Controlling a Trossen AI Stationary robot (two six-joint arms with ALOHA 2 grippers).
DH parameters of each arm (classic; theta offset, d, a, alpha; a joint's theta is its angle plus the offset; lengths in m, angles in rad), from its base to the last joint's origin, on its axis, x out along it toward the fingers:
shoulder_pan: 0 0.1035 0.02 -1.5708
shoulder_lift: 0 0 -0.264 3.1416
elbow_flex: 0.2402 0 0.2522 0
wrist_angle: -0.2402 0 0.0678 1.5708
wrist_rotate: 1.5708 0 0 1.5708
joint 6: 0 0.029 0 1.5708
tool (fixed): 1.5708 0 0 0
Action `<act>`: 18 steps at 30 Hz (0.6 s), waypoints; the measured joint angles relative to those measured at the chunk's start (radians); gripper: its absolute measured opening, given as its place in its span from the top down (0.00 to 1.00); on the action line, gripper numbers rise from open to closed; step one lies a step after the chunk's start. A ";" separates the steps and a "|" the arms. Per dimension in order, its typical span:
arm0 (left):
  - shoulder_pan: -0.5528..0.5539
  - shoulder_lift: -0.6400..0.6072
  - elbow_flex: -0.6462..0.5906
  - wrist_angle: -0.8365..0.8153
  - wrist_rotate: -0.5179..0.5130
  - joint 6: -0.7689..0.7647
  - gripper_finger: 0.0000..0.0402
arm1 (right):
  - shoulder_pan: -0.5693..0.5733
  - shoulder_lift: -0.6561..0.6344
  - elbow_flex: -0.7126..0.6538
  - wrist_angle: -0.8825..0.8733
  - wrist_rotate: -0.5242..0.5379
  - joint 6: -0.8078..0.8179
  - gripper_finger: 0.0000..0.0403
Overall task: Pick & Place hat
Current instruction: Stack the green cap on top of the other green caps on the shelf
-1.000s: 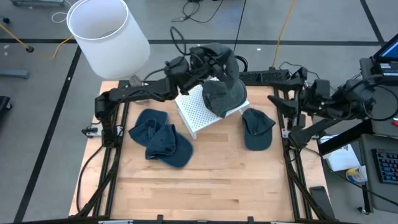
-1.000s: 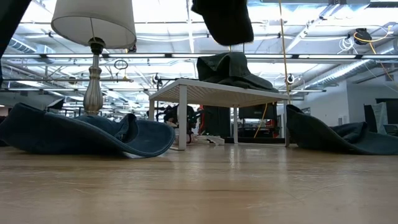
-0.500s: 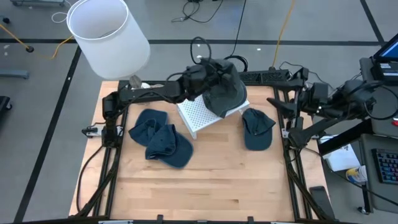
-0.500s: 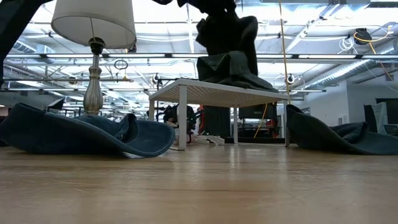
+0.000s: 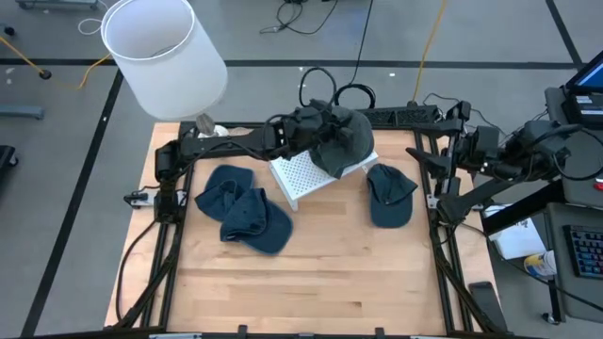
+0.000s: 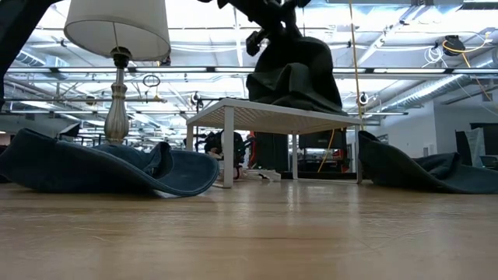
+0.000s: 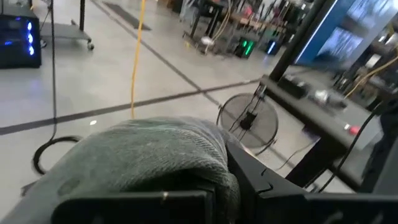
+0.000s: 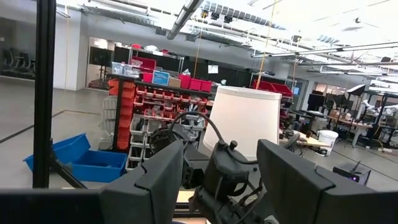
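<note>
— Over the white rack point(image 5: 300, 174) at the back of the counter point(image 5: 311, 282), what is the left gripper point(image 5: 316, 122) doing?
— It is clamped shut on the grey hat point(image 5: 341, 141), which it is lowering onto another hat on the rack's top.
— And the right gripper point(image 5: 450, 155)?
— It hangs off the counter's right edge, fingers apart, holding nothing.
— Any other hats?
— Two blue hats point(image 5: 243, 212) lie overlapping on the left, and one blue hat point(image 5: 389, 195) lies just right of the rack. A lamp point(image 5: 165, 56) stands at the back left corner.
</note>
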 joint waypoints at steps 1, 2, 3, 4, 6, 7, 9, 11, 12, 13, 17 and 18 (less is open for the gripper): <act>-0.001 -0.001 0.000 -0.012 0.000 0.001 0.96 | 0.000 -0.001 0.000 0.000 0.000 0.000 0.51; -0.002 -0.003 0.000 -0.025 0.000 0.005 0.96 | 0.000 -0.002 0.000 0.000 0.000 0.000 0.51; -0.004 -0.004 0.000 -0.039 0.000 0.008 0.96 | 0.000 -0.002 0.000 0.000 0.000 0.000 0.51; -0.006 -0.008 0.000 -0.055 0.000 0.015 0.96 | 0.000 -0.003 0.000 0.000 0.000 0.000 0.51; -0.008 -0.019 0.000 -0.110 -0.005 0.025 0.96 | 0.000 -0.003 0.000 -0.001 0.000 0.000 0.51; -0.009 -0.021 0.000 -0.124 -0.012 0.029 0.96 | 0.000 -0.003 0.000 0.000 0.000 0.000 0.51; -0.009 -0.032 0.001 -0.175 -0.022 0.039 0.96 | 0.000 -0.003 0.000 0.000 0.000 0.000 0.51; -0.008 -0.039 0.000 -0.225 -0.029 0.052 0.96 | 0.000 -0.003 0.000 0.000 0.000 0.000 0.51; -0.008 -0.040 0.000 -0.236 -0.030 0.059 0.96 | 0.000 -0.003 0.000 0.000 0.001 0.000 0.51; -0.007 -0.041 0.000 -0.254 -0.030 0.062 0.96 | 0.000 -0.003 0.000 0.000 0.002 0.000 0.51; -0.008 -0.040 0.000 -0.298 -0.002 0.066 0.94 | 0.000 0.001 0.000 0.000 0.003 0.000 0.51; -0.008 -0.040 0.000 -0.315 0.011 0.065 0.93 | 0.000 0.002 0.000 0.000 0.003 0.000 0.51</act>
